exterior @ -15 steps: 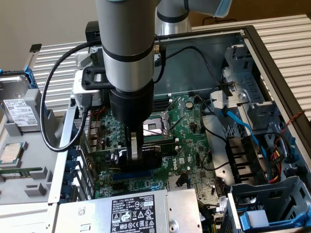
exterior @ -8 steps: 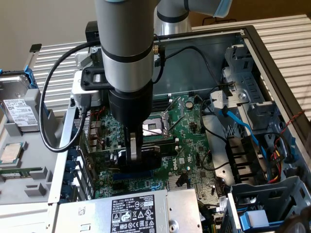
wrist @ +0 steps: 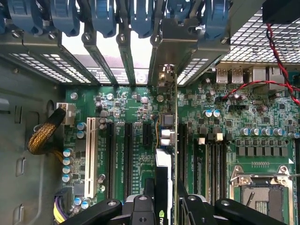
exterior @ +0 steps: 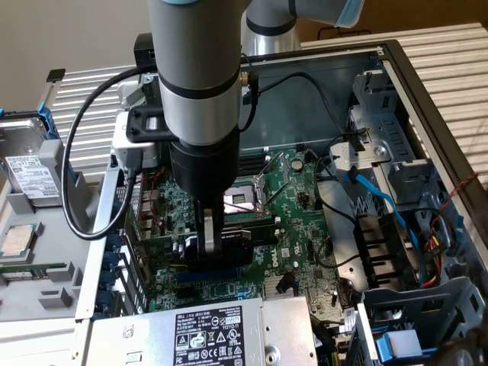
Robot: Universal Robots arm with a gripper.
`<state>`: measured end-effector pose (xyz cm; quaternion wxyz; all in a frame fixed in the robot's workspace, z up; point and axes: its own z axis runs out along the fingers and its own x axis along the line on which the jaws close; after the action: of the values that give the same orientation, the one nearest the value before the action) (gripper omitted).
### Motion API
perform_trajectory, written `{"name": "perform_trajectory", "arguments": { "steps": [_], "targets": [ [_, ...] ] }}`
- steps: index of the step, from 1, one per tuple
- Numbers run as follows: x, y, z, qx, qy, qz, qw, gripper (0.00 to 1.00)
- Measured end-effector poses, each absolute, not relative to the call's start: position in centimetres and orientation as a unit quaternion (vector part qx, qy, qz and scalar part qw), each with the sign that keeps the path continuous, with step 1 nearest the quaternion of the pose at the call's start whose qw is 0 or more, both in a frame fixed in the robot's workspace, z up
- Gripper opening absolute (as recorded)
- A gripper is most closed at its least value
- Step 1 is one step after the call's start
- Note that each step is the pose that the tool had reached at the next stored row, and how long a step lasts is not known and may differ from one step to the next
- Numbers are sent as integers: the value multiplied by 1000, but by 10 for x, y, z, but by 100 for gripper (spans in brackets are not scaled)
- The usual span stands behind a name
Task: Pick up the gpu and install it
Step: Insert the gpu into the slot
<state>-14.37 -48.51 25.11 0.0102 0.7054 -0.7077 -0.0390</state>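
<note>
So I've got the arm reaching straight down into the open PC case, hovering over the big green motherboard. The gripper is clamped on the gpu, fingers pinching it from both faces near its top edge. The card hangs edge-on in the wrist view, standing upright over the expansion slots, its lower edge at or just above the slot between the black connectors; I can't tell if it's seated yet.

Handling-wise, I'd guess it's light and stiff but fragile: bare circuit board, tiny parts. Holding it by the cooler block and board edges seems the safe spot, not the contacts.

Its long axis runs along the slot, toward the rear bracket openings, with the silver end bracket pointing at them.
</note>
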Motion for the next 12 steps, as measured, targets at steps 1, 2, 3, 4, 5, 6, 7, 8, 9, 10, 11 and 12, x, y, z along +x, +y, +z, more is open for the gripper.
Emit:
{"name": "perform_trajectory", "arguments": {
  "steps": [1, 2, 3, 4, 5, 6, 7, 8, 9, 10, 11, 12],
  "targets": [
    [-144, -485, 251, 705, -708, -39, 10, 27],
    [-144, -485, 250, 705, -708, -39, 10, 27],
    [-144, -485, 250, 705, -708, -39, 10, 27],
    [-144, -485, 250, 705, -708, -39, 10, 27],
    [-144, -485, 250, 705, -708, -39, 10, 27],
    [-144, -485, 250, 705, -708, -39, 10, 27],
    [-144, -485, 250, 705, -708, -39, 10, 27],
    [-144, -485, 250, 705, -708, -39, 10, 27],
    [-144, -485, 250, 705, -708, -39, 10, 27],
    [-144, -485, 250, 705, -708, -39, 10, 27],
    [-144, -485, 250, 705, -708, -39, 10, 27],
    [-144, -485, 250, 705, -708, -39, 11, 27]
  ]
}}
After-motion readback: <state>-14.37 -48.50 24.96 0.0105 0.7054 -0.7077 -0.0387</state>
